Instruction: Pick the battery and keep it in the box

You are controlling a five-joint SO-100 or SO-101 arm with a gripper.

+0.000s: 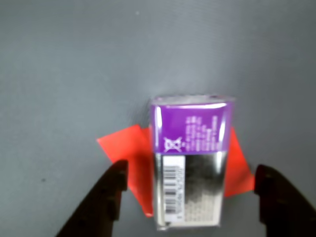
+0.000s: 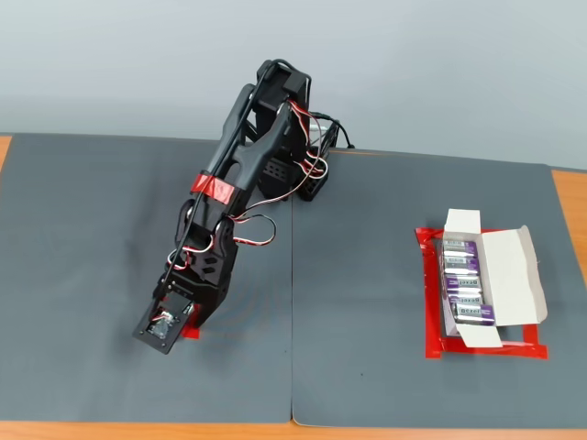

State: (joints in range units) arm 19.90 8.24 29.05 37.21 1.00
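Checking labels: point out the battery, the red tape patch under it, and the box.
battery (image 1: 191,163), wrist view, middle of its label face.
red tape patch (image 1: 126,144), wrist view, part showing left of the battery.
box (image 2: 510,275), fixed view, its open side lid.

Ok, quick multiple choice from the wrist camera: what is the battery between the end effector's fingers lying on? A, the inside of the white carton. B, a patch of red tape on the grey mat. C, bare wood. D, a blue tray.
B: in the wrist view the battery lies flat on a red tape patch stuck to the grey mat, with the open end effector straddling it, not yet closed.
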